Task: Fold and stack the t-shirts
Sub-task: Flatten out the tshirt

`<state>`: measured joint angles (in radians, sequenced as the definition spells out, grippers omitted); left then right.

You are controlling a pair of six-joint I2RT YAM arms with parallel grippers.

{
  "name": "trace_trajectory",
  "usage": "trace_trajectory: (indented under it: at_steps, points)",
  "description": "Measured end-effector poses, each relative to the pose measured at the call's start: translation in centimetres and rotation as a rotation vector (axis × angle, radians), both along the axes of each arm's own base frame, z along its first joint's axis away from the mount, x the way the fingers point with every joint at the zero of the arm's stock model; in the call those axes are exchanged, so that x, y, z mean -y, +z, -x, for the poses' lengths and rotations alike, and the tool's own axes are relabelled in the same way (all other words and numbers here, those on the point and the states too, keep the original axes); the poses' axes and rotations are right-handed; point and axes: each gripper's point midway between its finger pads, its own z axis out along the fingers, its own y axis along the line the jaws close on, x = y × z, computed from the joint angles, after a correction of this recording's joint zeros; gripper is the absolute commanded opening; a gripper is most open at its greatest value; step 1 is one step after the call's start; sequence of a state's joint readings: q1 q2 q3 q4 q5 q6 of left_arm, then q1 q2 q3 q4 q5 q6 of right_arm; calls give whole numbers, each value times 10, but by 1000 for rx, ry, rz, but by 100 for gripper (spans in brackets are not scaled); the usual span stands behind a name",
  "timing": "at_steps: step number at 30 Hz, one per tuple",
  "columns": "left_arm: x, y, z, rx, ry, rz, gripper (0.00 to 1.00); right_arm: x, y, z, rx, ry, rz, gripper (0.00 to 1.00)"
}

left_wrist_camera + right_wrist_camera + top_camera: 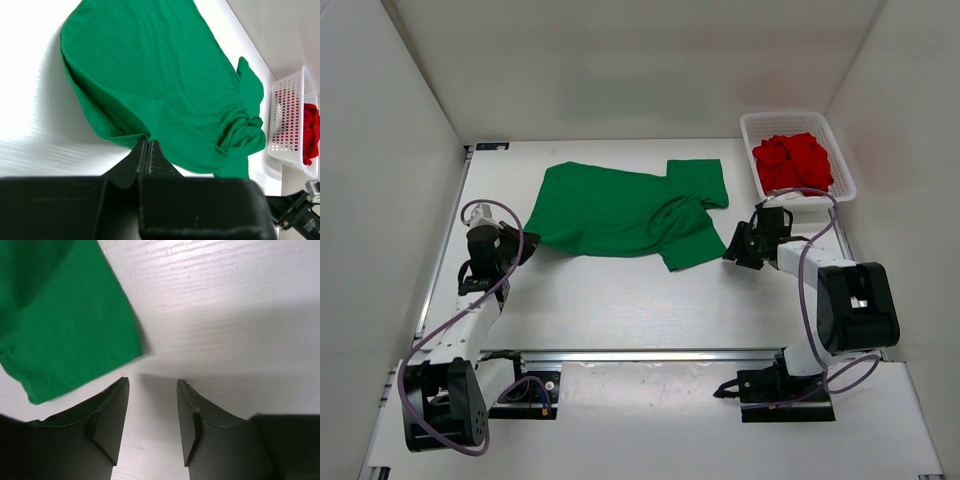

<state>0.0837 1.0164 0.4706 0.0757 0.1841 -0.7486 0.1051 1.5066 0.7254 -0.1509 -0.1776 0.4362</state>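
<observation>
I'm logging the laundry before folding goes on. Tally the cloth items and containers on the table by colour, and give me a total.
White plastic mesh basket: 1
Bright green cloth t-shirt, spread out: 1
Red crumpled cloth bundle, in that basket: 1 (cannot tell if it is a single garment)
Total: 3

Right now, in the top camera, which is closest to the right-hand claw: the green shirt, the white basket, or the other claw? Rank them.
1. green t-shirt: just left of the right gripper, its sleeve nearly at the fingertips.
2. white basket: beyond it, far right corner.
3. left gripper: across the table, left side.
</observation>
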Motion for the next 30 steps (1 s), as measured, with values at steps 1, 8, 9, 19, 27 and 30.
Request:
trace_trajectory:
  at_steps: [1, 8, 9, 19, 27, 30]
  points:
    - [0, 0, 0, 1, -1, 0, 0, -1, -3, -2, -2, 2, -2, 42]
    - [1, 1, -1, 6, -4, 1, 0, -8, -3, -20, 44, 13, -37, 32]
    - [1, 1, -1, 6, -6, 1, 0, -9, -3, -22, 46, 16, -42, 27]
    - [6, -2, 1, -7, -27, 1, 0, -13, 0, -17, 51, 1, -79, 0]
    - [8, 1, 13, -17, -58, -10, 0, -15, 63, 85, 200, 7, -112, 0]
    - [10, 6, 19, -5, -73, -20, 0, -18, 65, 116, 182, -15, -149, 0]
